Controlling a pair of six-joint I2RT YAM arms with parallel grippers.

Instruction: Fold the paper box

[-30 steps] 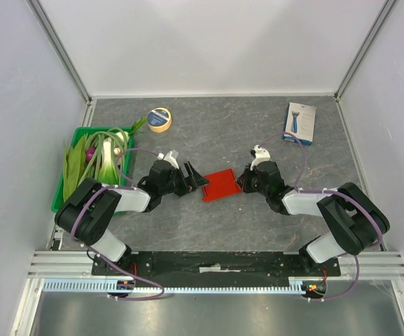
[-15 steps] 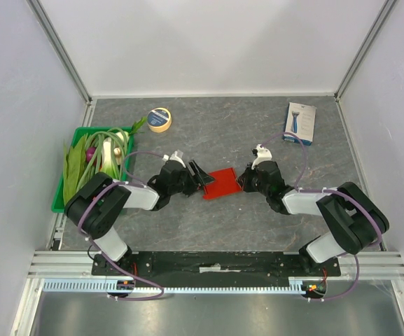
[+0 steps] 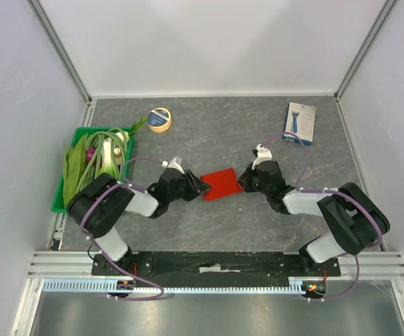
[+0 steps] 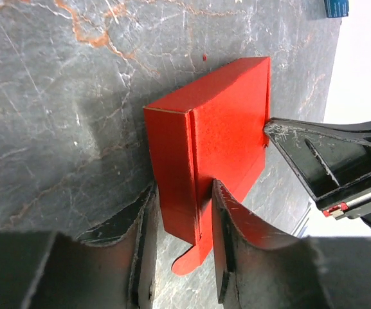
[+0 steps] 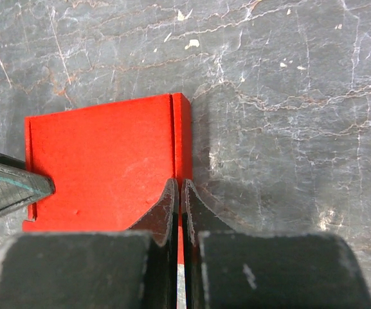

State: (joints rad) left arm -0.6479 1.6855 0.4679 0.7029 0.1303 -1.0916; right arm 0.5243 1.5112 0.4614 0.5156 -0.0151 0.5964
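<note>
Flanking 1 paper box (image 3: 221, 184), right end effector (image 5: 177, 187) pinches its edge shut, left end effector (image 4: 182, 190) straddles it part-open.

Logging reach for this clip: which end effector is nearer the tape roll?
Left. The left end effector is near-right of the tape roll; right end effector lies farther right, beyond the paper box.

On my left wrist camera the paper box (image 4: 230, 129) runs down between the fingers of the left gripper (image 4: 184, 188) — I can't tell if they press it. The right gripper (image 5: 178, 185) hides only a bit of its right edge.
</note>
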